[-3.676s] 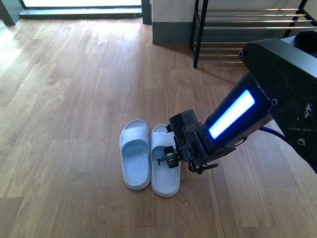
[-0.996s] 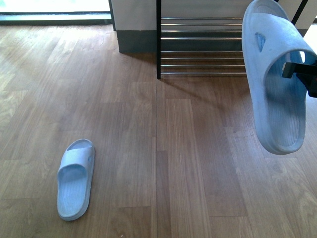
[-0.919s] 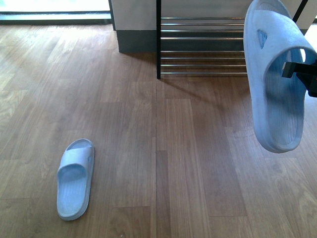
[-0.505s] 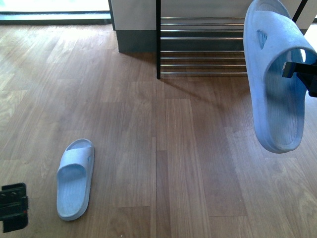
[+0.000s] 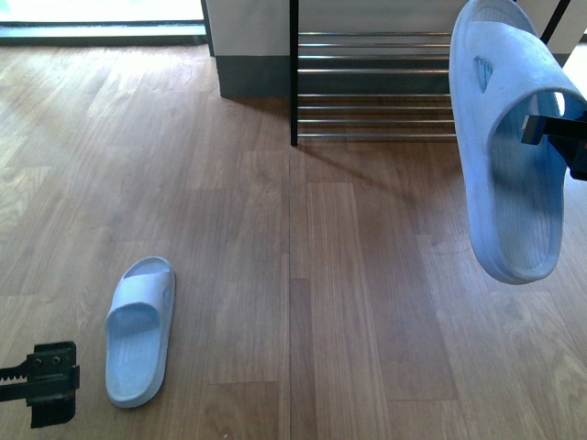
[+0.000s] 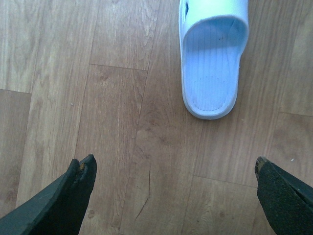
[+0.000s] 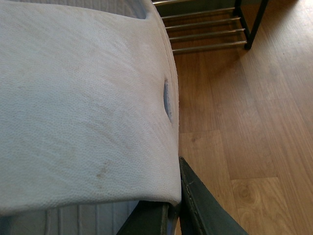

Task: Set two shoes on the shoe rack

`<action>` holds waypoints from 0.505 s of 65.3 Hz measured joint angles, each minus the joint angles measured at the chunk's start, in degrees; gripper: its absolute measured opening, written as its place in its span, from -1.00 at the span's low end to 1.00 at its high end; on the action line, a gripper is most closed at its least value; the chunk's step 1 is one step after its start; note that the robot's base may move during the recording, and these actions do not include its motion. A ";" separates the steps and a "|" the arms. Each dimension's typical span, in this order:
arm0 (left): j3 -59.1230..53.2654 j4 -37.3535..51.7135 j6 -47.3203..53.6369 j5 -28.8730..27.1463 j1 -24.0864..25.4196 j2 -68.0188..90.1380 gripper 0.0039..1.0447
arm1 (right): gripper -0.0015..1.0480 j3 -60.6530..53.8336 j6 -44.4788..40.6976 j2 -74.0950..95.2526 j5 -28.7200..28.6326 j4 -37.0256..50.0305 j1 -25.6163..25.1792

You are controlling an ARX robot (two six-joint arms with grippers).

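My held slipper (image 5: pixel 509 156), upper right, is pale blue; so is the floor slipper (image 5: pixel 138 332), lower left, with a finely ribbed footbed. Floor (image 5: pixel 348 302): brown wood-grain planks. Shoe rack (image 5: pixel 376 82): black frame, silvery rods. My left fingers (image 6: pixel 63 196) are black.

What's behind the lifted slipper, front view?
The shoe rack: its silvery rods run behind the lifted slipper. Its right part is covered; nothing sits on the rods that show.

No text, label, brand, number or sign could be read in any of the views. The raised slipper (image 5: pixel 509 202), the floor slipper (image 5: pixel 138 335) lying well apart from the shoe rack (image 5: pixel 376 71), and the rack itself showed only plain surfaces.
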 joint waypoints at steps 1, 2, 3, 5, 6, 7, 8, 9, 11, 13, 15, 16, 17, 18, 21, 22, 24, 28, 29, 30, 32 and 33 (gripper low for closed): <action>0.00 0.00 -0.07 -0.04 -0.07 -0.28 0.83 | -0.97 0.00 0.00 0.00 -0.02 0.00 0.00; 0.02 0.00 -0.17 -0.11 -0.15 -0.68 0.83 | -0.97 0.00 0.00 0.00 0.00 0.00 0.00; 0.02 0.00 -0.24 -0.11 -0.15 -0.79 0.83 | -0.97 0.00 0.00 0.00 0.00 0.00 0.00; 0.07 0.00 -0.31 -0.11 -0.15 -0.85 0.83 | -0.97 0.00 0.00 0.00 -0.02 0.00 0.00; 0.07 0.00 -0.35 -0.11 -0.15 -0.87 0.83 | -0.97 0.00 0.00 0.00 0.00 0.00 0.00; 0.07 0.00 -0.42 -0.11 -0.15 -0.87 0.83 | -0.97 0.00 0.00 0.00 0.00 0.00 0.00; 0.04 0.00 -0.44 -0.11 -0.15 -0.87 0.83 | -0.97 0.00 0.00 0.00 0.00 0.00 0.00; 0.02 -0.02 -0.50 -0.11 -0.15 -0.87 0.83 | -0.97 0.00 0.00 0.00 0.00 0.00 0.00; -0.02 -0.02 -0.61 -0.11 -0.15 -0.87 0.83 | -0.97 0.00 -0.02 0.00 0.02 0.00 0.00; -0.02 -0.02 -0.68 -0.13 -0.15 -0.87 0.83 | -0.97 0.00 -0.02 0.00 0.02 0.00 0.00; 0.00 -0.02 -0.72 -0.11 -0.15 -0.87 0.83 | -0.97 0.00 0.00 0.00 -0.02 0.00 0.00; 0.00 -0.02 -0.72 -0.13 -0.15 -0.87 0.83 | -0.97 0.00 0.00 0.00 -0.04 0.00 0.00; -0.02 -0.02 -0.74 -0.13 -0.15 -0.87 0.83 | -0.97 0.00 0.00 0.00 -0.02 0.00 0.00; -0.02 -0.02 -0.74 -0.13 -0.15 -0.87 0.83 | -0.97 0.00 0.00 0.00 -0.02 0.00 0.00; -0.02 -0.02 -0.83 -0.13 -0.15 -0.87 0.83 | -0.97 0.00 0.00 0.00 -0.02 0.00 0.00; -0.02 -0.02 -0.85 -0.13 -0.15 -0.87 0.83 | -0.97 0.00 0.00 0.00 -0.02 0.00 0.00; -0.72 3.10 0.24 -0.33 -0.15 0.07 0.76 | -0.97 0.00 0.00 0.00 0.00 0.00 0.00; -3.50 14.25 2.80 -0.33 -0.07 4.17 0.49 | -0.97 0.00 0.00 0.00 -0.02 0.00 0.00; -4.24 16.85 3.43 -0.26 -0.02 5.20 0.42 | -0.97 0.00 0.00 0.00 -0.02 0.00 0.00; -5.03 19.47 3.78 -0.11 -0.02 6.16 0.36 | -0.97 0.00 0.00 0.00 -0.02 0.00 0.00; -6.32 23.28 4.92 0.02 0.02 7.32 0.26 | -0.97 0.00 0.00 0.00 0.00 0.00 0.00; -6.99 25.20 5.25 0.15 0.04 7.78 0.21 | -0.97 0.00 0.00 0.00 0.00 0.00 0.00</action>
